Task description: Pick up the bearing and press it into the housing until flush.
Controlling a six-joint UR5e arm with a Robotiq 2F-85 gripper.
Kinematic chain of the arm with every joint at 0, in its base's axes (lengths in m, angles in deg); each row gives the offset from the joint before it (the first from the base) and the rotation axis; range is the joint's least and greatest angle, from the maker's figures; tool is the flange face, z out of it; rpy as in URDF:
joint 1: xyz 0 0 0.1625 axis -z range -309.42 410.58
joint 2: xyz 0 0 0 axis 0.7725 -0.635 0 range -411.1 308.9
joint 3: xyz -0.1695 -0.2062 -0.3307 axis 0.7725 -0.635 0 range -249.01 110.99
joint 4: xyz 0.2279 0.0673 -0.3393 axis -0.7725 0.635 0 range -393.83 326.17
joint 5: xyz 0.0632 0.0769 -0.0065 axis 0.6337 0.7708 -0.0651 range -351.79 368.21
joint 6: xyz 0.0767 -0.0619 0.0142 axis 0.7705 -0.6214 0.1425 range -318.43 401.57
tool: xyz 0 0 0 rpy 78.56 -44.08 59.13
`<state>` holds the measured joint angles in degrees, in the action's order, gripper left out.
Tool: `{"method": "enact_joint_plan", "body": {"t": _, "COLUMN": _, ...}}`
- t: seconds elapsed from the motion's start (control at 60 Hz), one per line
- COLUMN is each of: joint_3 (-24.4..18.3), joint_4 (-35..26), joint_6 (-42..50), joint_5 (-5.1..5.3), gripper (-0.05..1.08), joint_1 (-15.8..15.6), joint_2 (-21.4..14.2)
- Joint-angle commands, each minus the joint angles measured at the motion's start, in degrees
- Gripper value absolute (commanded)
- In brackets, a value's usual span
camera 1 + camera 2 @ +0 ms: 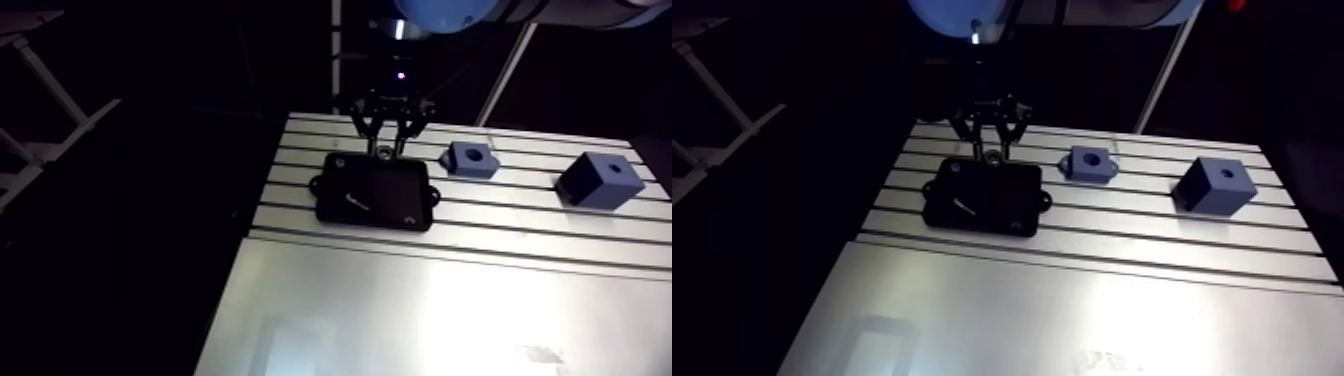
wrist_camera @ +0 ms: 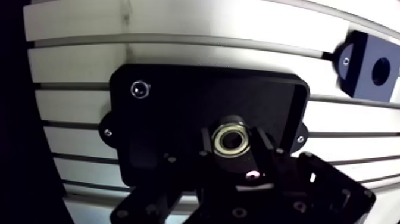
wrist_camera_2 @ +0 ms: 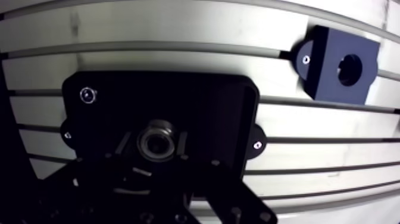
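Observation:
A small silver ring bearing (image 2: 231, 138) sits pinched between my two dark fingers, and my gripper (image 2: 233, 143) is shut on it. It hangs over the far edge of a black flat tray (image 2: 178, 107) with mounting ears. In the arm view my gripper (image 1: 385, 150) stands at the tray's (image 1: 372, 190) far edge. The blue housing (image 3: 342, 64), a block with a round bore, rests on the table beside the tray, apart from the gripper; the arm view shows the housing (image 1: 469, 158) to the tray's right.
A larger blue cube (image 1: 598, 182) with a small hole on top stands further right on the slotted table (image 1: 450, 300). The tray carries a small round stud (image 2: 140, 89) in one corner and a white mark (image 1: 355, 200). The table's left edge drops into darkness.

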<state>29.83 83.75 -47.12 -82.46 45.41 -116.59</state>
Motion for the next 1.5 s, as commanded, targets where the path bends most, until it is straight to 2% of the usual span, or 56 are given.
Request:
{"method": "enact_joint_plan", "body": {"t": 0.017, "joint_3": -2.1, "joint_4": -2.39, "joint_6": -4.58, "joint_5": -0.08, "gripper": 0.61, "joint_1": 3.27, "joint_2": -1.75}}
{"method": "enact_joint_plan", "body": {"t": 0.133, "joint_3": -2.77, "joint_4": -3.03, "joint_6": -5.76, "joint_5": -0.49, "gripper": 0.61, "joint_1": 5.57, "joint_2": -1.87}}
{"method": "enact_joint_plan", "body": {"t": 0.2, "joint_3": -3.57, "joint_4": -3.7, "joint_6": -6.91, "joint_5": -0.93, "gripper": 0.61, "joint_1": 7.93, "joint_2": -1.71}}
{"method": "enact_joint_plan", "body": {"t": 0.367, "joint_3": -4.62, "joint_4": -3.81, "joint_6": -9.02, "joint_5": -1.04, "gripper": 0.61, "joint_1": 10.38, "joint_2": -1.01}}
{"method": "enact_joint_plan", "body": {"t": 0.433, "joint_3": -4.91, "joint_4": -3.81, "joint_6": -9.09, "joint_5": -1.6, "gripper": 0.61, "joint_1": 11.08, "joint_2": -0.91}}
{"method": "enact_joint_plan", "body": {"t": 0.483, "joint_3": -5.17, "joint_4": -3.65, "joint_6": -9.17, "joint_5": -2.39, "gripper": 0.61, "joint_1": 11.54, "joint_2": -0.18}}
{"method": "enact_joint_plan", "body": {"t": 0.583, "joint_3": -5.69, "joint_4": -3.39, "joint_6": -9.75, "joint_5": -2.87, "gripper": 0.61, "joint_1": 12.25, "joint_2": 0.64}}
{"method": "enact_joint_plan", "body": {"t": 0.85, "joint_3": -6.6, "joint_4": -3.11, "joint_6": -10.14, "joint_5": -2.98, "gripper": 0.62, "joint_1": 13.59, "joint_2": 3.2}}
{"method": "enact_joint_plan", "body": {"t": 1.5, "joint_3": -6.6, "joint_4": -0.81, "joint_6": -10.41, "joint_5": -3.07, "gripper": 0.62, "joint_1": 15.71, "joint_2": 5.69}}
